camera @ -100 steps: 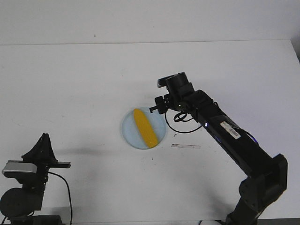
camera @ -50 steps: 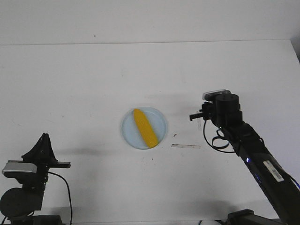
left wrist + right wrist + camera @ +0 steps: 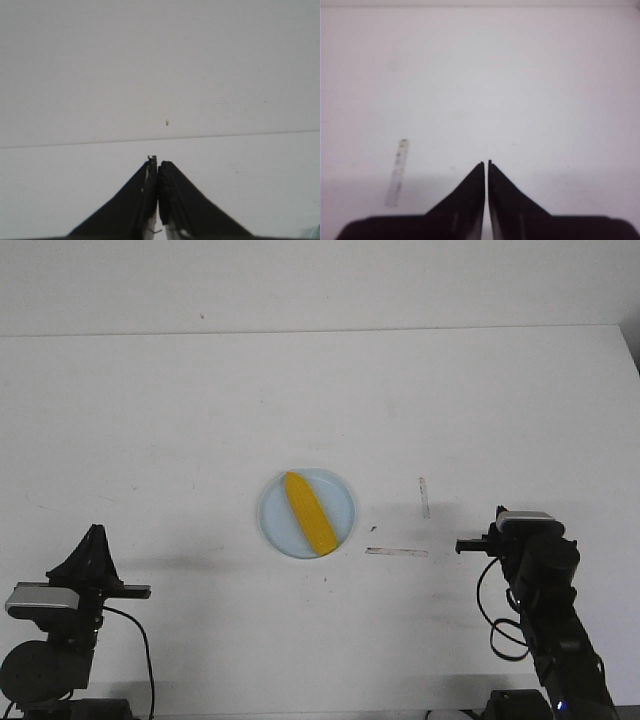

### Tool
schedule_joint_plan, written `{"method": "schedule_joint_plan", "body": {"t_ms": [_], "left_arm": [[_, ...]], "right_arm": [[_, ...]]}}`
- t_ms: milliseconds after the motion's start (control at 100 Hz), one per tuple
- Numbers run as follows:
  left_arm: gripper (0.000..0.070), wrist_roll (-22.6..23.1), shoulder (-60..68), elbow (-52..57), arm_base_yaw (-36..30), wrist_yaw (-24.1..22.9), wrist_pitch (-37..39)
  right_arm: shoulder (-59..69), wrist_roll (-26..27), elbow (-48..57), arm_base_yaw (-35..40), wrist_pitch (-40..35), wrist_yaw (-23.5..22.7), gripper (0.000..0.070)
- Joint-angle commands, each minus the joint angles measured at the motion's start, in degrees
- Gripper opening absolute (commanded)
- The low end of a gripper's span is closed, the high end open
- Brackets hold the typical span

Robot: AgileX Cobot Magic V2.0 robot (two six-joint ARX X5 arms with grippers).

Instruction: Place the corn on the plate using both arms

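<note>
We see the corn lying on the plate, seemingly done. Left pincer and right pincer sit closed, empty, well apart; only parking the right arm remains.

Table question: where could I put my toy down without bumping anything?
The table is bare across the far side, beyond the plate with the corn. Left of the plate is bare too. Right of it lie two tape strips. The near corners are crowded: left hand, right hand.
</note>
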Motion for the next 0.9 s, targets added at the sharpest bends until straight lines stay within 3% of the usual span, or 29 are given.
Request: {"method": "schedule_joint_plan", "body": {"t_ms": [0, 410, 890], "left_arm": [[0.0001, 0.3, -0.1, 0.5, 0.1, -0.1, 0.7], [0.0001, 0.3, -0.1, 0.5, 0.1, -0.1, 0.7], [0.0001, 0.3, -0.1, 0.5, 0.1, -0.1, 0.7]], "right_arm": [[-4.8, -0.2, -1.0, 0.2, 0.9, -0.5, 0.0010], [-30.3, -0.2, -4.2, 0.2, -4.6, -0.9, 0.0010], [-35.8, -0.3, -4.2, 0.2, -4.5, -0.9, 0.0010]]}}
